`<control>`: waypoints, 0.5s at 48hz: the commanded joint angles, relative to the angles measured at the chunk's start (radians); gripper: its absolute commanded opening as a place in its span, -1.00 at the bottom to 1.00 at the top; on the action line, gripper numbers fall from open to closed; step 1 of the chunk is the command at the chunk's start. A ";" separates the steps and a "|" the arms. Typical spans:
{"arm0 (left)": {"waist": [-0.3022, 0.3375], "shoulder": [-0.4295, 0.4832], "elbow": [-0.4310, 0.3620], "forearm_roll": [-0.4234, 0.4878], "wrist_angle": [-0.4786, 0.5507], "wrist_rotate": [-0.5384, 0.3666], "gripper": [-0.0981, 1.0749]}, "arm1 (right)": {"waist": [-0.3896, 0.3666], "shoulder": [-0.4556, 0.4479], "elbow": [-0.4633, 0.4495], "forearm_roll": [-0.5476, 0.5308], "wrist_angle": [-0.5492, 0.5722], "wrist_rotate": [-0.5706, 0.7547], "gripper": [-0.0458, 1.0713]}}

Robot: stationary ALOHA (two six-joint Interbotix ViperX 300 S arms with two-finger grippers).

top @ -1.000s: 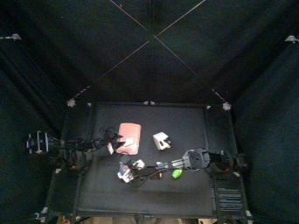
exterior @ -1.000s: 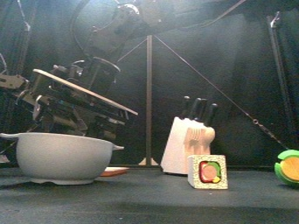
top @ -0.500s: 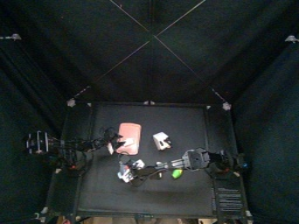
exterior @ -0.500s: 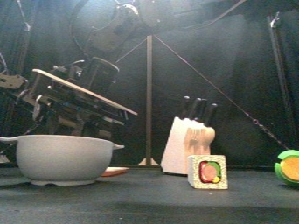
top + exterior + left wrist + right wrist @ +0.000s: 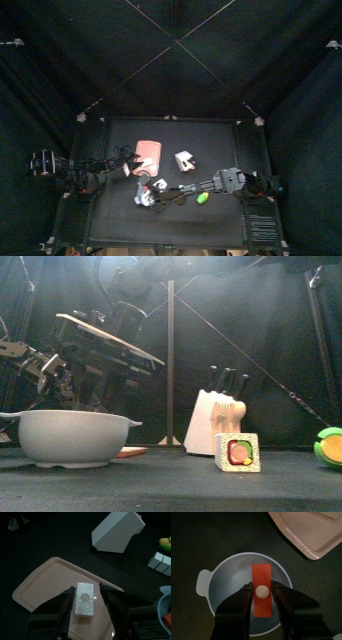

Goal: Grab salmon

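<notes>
While it hung over the round pale grey bowl [image 5: 231, 567], the flat orange-red salmon strip [image 5: 262, 572] was pinched on its long edges by the right gripper [image 5: 262, 588]. Well apart, the left gripper [image 5: 85, 592] was open above a white speckled block [image 5: 85, 603] on the pale pink tray [image 5: 47, 582].
</notes>
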 commanded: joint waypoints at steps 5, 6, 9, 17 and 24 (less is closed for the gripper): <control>0.003 -0.003 -0.009 0.003 -0.005 0.002 0.57 | 0.002 -0.075 0.006 -0.009 -0.008 -0.002 0.24; 0.003 -0.003 -0.009 0.002 -0.005 0.002 0.57 | 0.002 -0.075 0.008 -0.009 -0.009 -0.002 0.24; 0.003 -0.003 -0.009 0.003 -0.005 0.002 0.57 | 0.002 -0.077 0.009 -0.009 -0.014 -0.002 0.24; -0.003 -0.005 -0.009 0.008 -0.005 0.002 0.57 | -0.006 -0.101 0.018 -0.017 -0.014 -0.017 0.23; -0.005 -0.023 -0.009 0.032 -0.005 0.002 0.57 | -0.011 -0.140 0.038 -0.003 -0.028 -0.061 0.23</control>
